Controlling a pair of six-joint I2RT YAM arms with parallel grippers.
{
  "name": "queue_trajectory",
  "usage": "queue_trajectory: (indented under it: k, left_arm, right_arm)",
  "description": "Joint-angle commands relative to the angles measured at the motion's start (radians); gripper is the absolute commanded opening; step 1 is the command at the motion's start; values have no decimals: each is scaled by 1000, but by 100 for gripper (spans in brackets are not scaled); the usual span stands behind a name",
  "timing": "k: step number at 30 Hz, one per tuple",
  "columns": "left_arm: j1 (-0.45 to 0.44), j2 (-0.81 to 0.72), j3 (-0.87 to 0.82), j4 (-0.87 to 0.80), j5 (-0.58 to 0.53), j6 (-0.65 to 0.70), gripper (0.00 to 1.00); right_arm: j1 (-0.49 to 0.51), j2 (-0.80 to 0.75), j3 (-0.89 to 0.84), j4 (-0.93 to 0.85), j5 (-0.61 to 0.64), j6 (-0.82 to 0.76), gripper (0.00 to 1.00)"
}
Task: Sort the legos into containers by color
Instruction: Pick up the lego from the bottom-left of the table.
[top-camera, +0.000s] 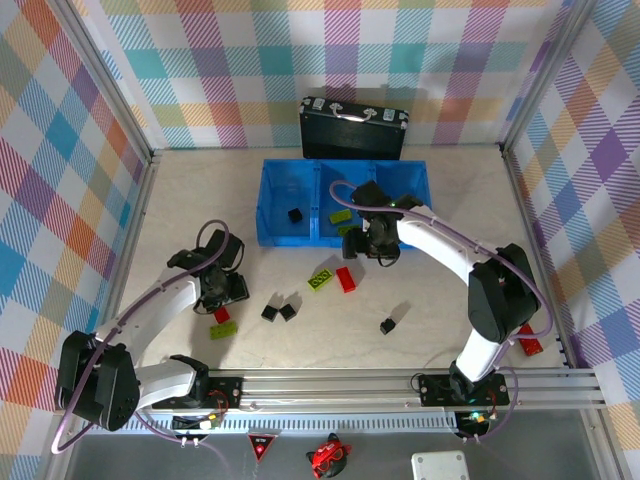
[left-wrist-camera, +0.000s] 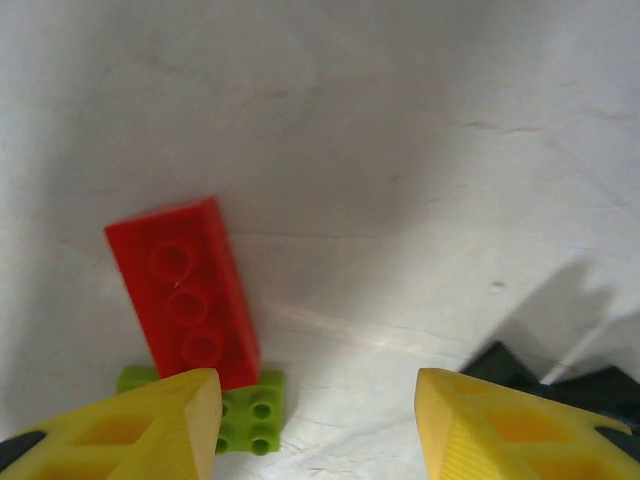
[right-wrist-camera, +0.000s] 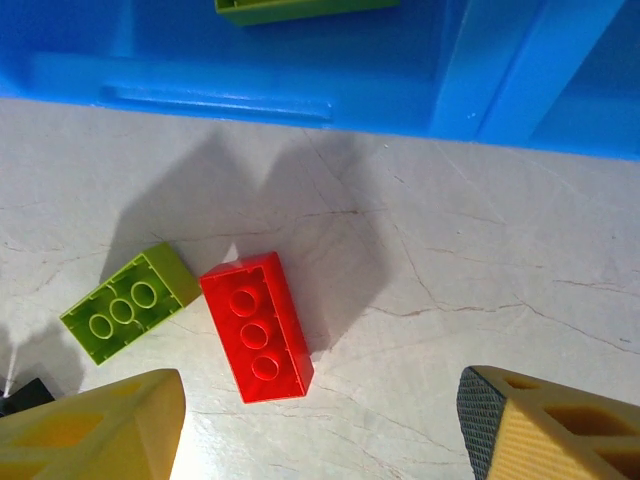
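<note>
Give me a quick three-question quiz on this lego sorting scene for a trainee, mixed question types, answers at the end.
1. True or false: the black cube inside the blue bin lies in its left compartment.
2. In the right wrist view, what lies beside the red brick? A) lime-green brick B) yellow brick C) blue brick
3. How many loose black cubes show on the table in the overhead view?
Key: 1 true; 2 A; 3 three.

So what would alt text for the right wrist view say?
A red brick and a lime-green brick lie close together on the pale table, just ahead of two parted yellow fingers; the wall of the blue bin runs along the top.
</note>
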Motion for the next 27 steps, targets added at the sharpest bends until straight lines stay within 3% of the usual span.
queue_trajectory:
  k: [1, 6, 15, 27]
  left_arm:
    - [8, -23, -38, -3, -66, -102, 56]
    - [92, -38, -83, 23, -34, -105, 59]
    - [151, -28, -117, 71, -26, -108, 62]
    - [273, 101, -117, 216, 72, 2, 52]
  right_arm:
    - [6, -36, -21, 11, 0, -2, 73]
    - [6, -41, -26, 3, 7, -18, 73]
    - [6, -62, -40, -5, 7, -14, 73]
    - [6, -55, -49, 8, -34, 13, 73]
